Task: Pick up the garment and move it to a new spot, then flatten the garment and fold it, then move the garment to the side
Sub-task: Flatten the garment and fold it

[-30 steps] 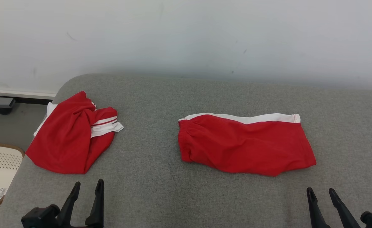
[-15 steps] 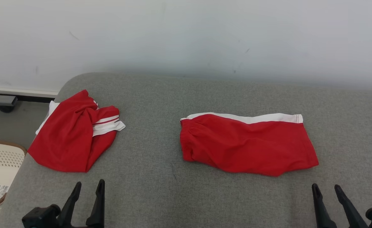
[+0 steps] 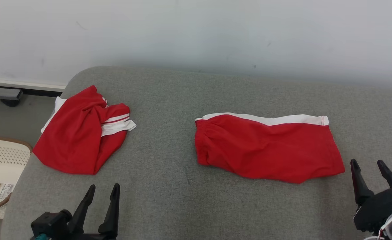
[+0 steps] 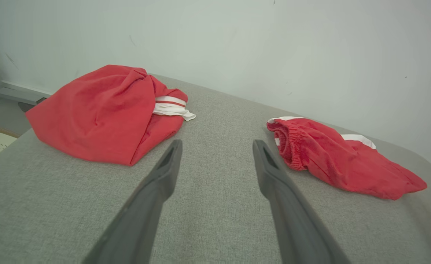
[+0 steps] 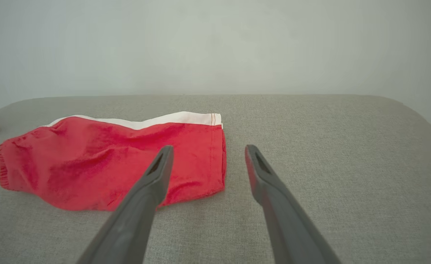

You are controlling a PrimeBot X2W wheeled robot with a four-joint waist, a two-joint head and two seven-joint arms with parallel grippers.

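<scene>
Domestic-looking room, grey upholstery [image 3: 169,200], perforated basket [image 3: 2,156]

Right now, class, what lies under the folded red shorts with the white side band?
Grey woven upholstery surrounds the folded red shorts, which rest on it; the patch beneath is covered.

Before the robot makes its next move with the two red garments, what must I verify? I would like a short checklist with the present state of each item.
1. Left gripper open, empty: ok.
2. Right gripper open, empty: ok.
3. Folded red shorts rest on the grey cushion, apart from both grippers: ok.
4. Crumpled red garment flattened: not ok, bunched by the cushion's left edge.
5. Which garment comes next: cannot tell.
</scene>
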